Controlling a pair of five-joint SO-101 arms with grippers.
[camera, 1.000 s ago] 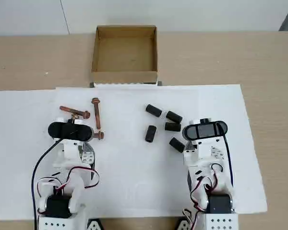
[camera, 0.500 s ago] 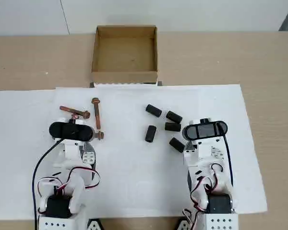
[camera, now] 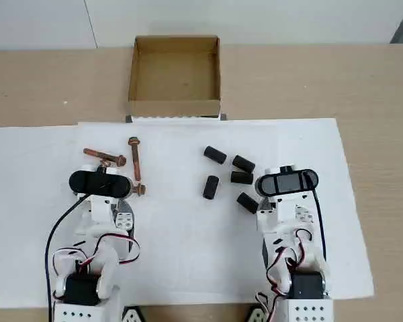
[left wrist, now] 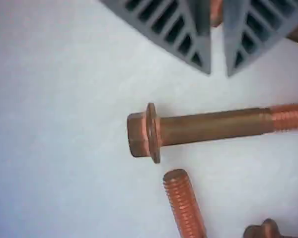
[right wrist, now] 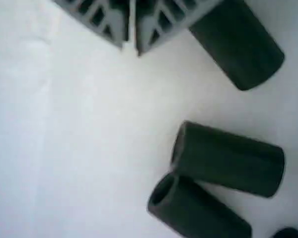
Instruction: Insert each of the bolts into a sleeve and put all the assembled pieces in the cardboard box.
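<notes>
Bolts [camera: 134,161] and sleeves [camera: 211,187] are lying unjoined, cardboard box [camera: 174,107] standing empty; left pincer [left wrist: 218,69] and right pincer [right wrist: 131,47] are hovering near-closed, holding nothing.

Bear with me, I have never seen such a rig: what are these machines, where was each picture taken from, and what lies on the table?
These are two small robot arms, left arm and right arm, side by side at a wooden table. The high view looks down from a fixed camera; the other two come from cameras on each arm's wrist, looking past its grasping tool. On a white paper sheet lie copper-coloured bolts before the left arm and five black sleeves before the right. A cardboard box stands beyond the sheet, with nothing in it. The left tool hangs over the bolts, the right tool over the sleeves; both are shut and hold nothing.
</notes>
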